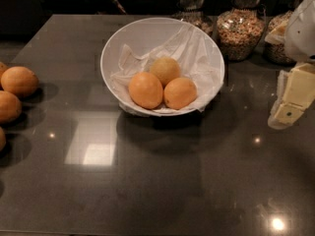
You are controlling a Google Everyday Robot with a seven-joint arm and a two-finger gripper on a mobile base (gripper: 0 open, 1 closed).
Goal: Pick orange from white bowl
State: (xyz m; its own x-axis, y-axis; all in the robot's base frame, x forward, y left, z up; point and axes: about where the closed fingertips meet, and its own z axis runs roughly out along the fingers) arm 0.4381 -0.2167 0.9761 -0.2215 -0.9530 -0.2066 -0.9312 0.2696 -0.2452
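Note:
The white bowl sits at the middle back of the dark table, lined with crumpled white paper. It holds three fruits. The orange lies at the front right of the bowl, touching a slightly larger egg-shaped orange fruit on its left. A paler yellowish-tan fruit lies behind them. My gripper hangs at the far right edge of the view, well to the right of the bowl and apart from it, above the table.
Several orange fruits lie on the table at the left edge. Glass jars of grains stand behind the bowl along the back right. Ceiling lights reflect off the glossy tabletop.

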